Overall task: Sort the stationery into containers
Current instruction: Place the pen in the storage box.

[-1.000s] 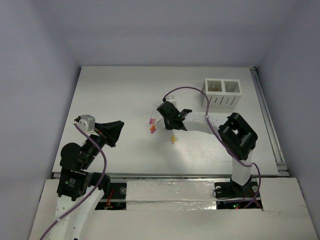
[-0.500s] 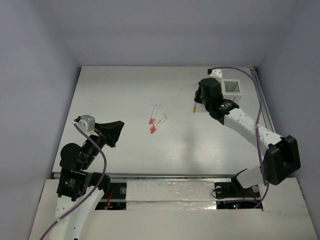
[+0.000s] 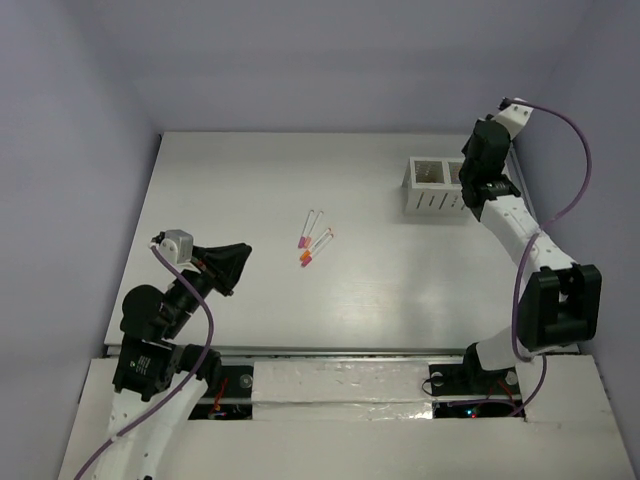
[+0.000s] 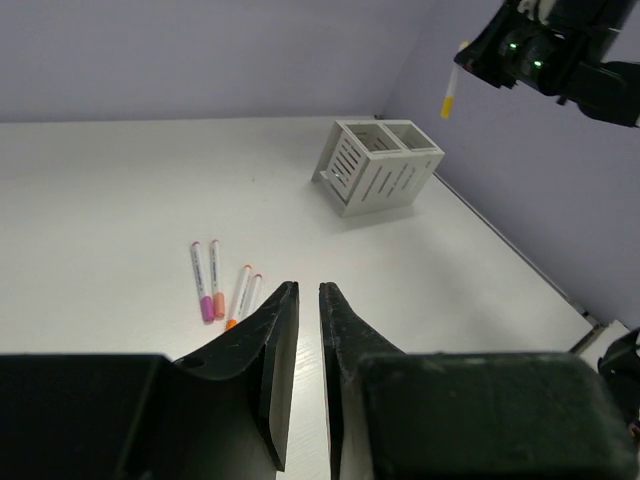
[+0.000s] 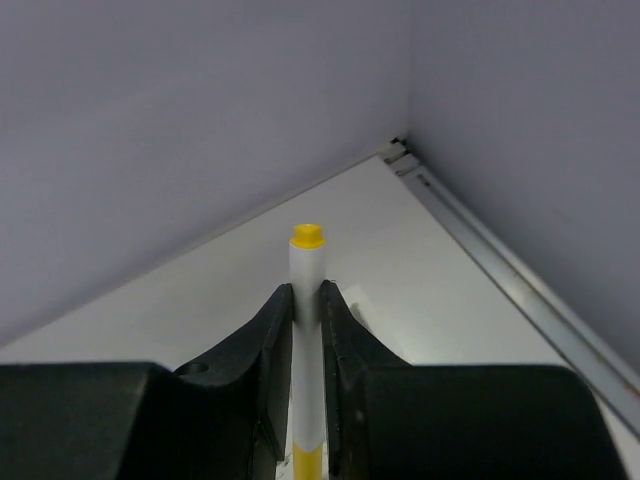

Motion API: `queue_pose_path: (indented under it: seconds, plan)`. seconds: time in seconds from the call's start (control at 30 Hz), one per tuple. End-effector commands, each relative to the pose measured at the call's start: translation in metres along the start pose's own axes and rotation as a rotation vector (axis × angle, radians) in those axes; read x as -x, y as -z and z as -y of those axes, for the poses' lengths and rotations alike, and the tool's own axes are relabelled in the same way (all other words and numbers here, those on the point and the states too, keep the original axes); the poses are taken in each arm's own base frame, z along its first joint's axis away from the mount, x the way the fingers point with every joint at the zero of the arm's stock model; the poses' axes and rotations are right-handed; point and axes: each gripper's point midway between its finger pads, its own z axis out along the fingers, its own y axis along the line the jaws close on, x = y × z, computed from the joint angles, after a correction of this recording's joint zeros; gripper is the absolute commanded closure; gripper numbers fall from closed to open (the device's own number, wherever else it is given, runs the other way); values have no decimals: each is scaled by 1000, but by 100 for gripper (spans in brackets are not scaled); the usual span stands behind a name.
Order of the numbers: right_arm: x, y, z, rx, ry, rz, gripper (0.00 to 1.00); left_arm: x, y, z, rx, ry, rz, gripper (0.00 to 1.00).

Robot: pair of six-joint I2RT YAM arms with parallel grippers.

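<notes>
**Status.** The right pincer is clenched on one yellow-capped pen. The pen stands between the two fingers, with its cap projecting past the tips. In the left wrist view this pen hangs near upright, yellow end down, in the air above and beyond the holder. It touches nothing else.

**Change.** One second ago the right arm was low over the pen cluster at mid-desk. Half a second ago it was at the holder's left side, carrying the pen. The right pincer is now raised at the holder's far right edge, close to the side wall. The pickup and most of the transfer are therefore complete, but the pen has not been deposited. Both compartments appear empty from here.

**Remaining stock.** Four pens lie on the desk in a loose group, well apart from the holder. They have not moved over the last second.

**Left arm.** The left pincer is parked at the near left. Its jaws are drawn nearly together, with only a narrow slit between them, and hold nothing. It has stayed in place throughout.

**Next step (judgement).** Align the pen over one compartment, lower it and then release it. The views do not show whether the pen is already centred over an opening. A drop from this height risks striking the rim.
</notes>
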Motion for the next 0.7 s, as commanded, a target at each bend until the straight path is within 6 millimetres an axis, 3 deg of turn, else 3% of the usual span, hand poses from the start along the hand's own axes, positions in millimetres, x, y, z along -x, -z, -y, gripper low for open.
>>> queue_pose_path:
  seconds: [0.0, 0.07, 0.27, 0.3, 0.57, 0.67]
  plan:
    - [35, -24, 9, -81, 14, 142, 100, 9, -4, 13, -57, -8, 16, 88]
    - [21, -39, 11, -107, 66, 126, 100, 5, -6, 13, -58, -3, 0, 88]
    - [9, -66, 2, -107, 114, 120, 100, -2, -10, 14, -53, 12, -33, 88]
    - [-2, -71, 3, -114, 163, 104, 100, -3, -11, 13, -50, 13, -39, 88]
    - [-45, -78, 4, -103, 187, 40, 99, -18, -18, 25, -135, 23, -107, 84]
    - [-57, -76, 8, -113, 165, 19, 88, -18, -18, 24, -127, 21, -105, 84]
